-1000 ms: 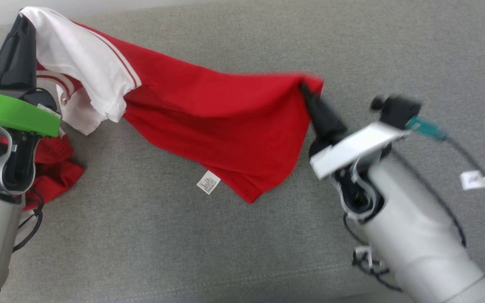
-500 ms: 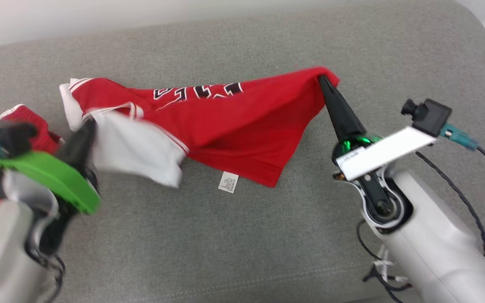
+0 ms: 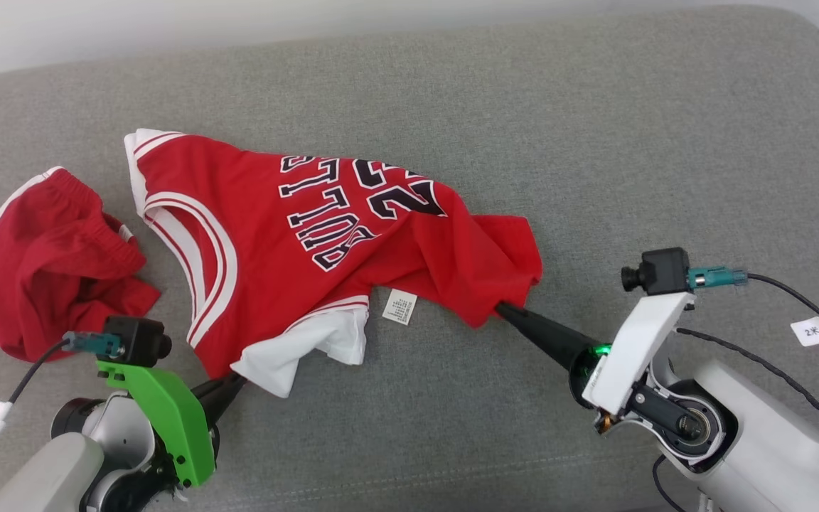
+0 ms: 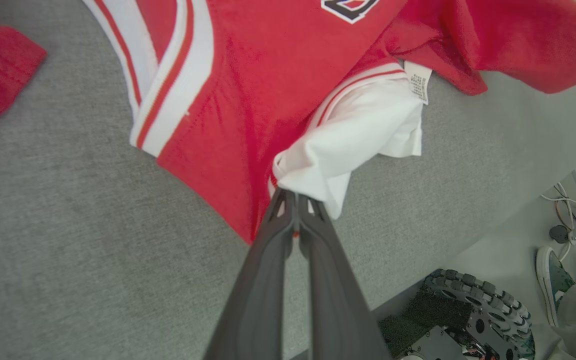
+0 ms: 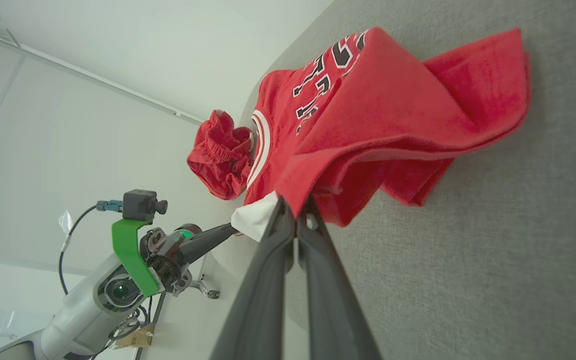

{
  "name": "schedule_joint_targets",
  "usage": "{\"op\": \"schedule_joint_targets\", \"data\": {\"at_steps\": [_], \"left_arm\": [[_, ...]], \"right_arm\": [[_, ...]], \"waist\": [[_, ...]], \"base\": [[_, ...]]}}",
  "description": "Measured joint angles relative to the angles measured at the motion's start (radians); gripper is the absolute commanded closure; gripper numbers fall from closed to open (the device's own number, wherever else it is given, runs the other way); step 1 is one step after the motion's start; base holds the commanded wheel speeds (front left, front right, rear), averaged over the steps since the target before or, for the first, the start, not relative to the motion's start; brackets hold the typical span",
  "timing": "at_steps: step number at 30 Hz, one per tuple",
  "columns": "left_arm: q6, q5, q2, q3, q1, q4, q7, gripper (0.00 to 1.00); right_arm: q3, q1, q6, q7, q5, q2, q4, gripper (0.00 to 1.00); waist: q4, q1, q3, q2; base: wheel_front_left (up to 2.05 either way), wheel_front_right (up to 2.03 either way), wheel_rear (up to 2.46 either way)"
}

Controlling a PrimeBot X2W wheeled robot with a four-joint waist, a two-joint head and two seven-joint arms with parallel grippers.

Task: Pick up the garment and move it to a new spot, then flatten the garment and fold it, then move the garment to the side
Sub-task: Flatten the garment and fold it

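The red jersey [image 3: 274, 235] lies a little crumpled on the grey cushion [image 3: 594, 142]. Its long axis runs across the head view. The neck end with white trim points to the robot's left and the hem points to the right. The left fingers [image 3: 235, 384] are clenched on a white fold at its near left edge. The right fingers [image 3: 507, 313] are clenched on the near hem corner. Red shorts [image 3: 47, 263] lie just left of it.
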Motion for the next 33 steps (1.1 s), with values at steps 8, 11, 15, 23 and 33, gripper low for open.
{"op": "schedule_joint_targets", "data": {"at_steps": [8,11,15,23,33], "left_arm": [[0.000,-0.087,-0.001,-0.033,-0.126,0.013,0.176,1.00],[0.000,-0.077,0.023,-0.022,-0.273,0.026,0.225,1.00],[0.000,0.046,0.059,0.085,-0.546,0.017,0.147,1.00],[-0.001,0.250,0.052,0.322,-0.920,0.029,-0.243,1.00],[-0.001,0.146,0.007,0.136,-0.672,0.108,-0.324,1.00]], "right_arm": [[0.033,-0.194,0.000,0.192,0.008,-0.033,0.073,1.00],[-0.026,-0.358,-0.001,0.214,0.007,-0.006,0.130,1.00],[-0.185,-0.597,-0.029,0.128,-0.017,0.068,0.193,1.00],[-0.487,-0.928,-0.044,-0.256,-0.072,0.147,0.274,1.00],[-0.313,-0.757,-0.010,-0.244,-0.095,0.147,0.408,1.00]], "waist": [[-0.015,0.0000,0.050,0.0000],[-0.023,0.0000,0.078,0.0000],[-0.034,0.0000,0.122,0.0000],[-0.037,0.0001,0.184,0.0000],[-0.013,0.0001,0.146,0.0000]], "base": [[0.00,0.00,0.00],[0.00,0.00,0.00],[0.00,0.00,0.00],[0.00,0.00,0.00],[0.00,0.00,0.00]]}}
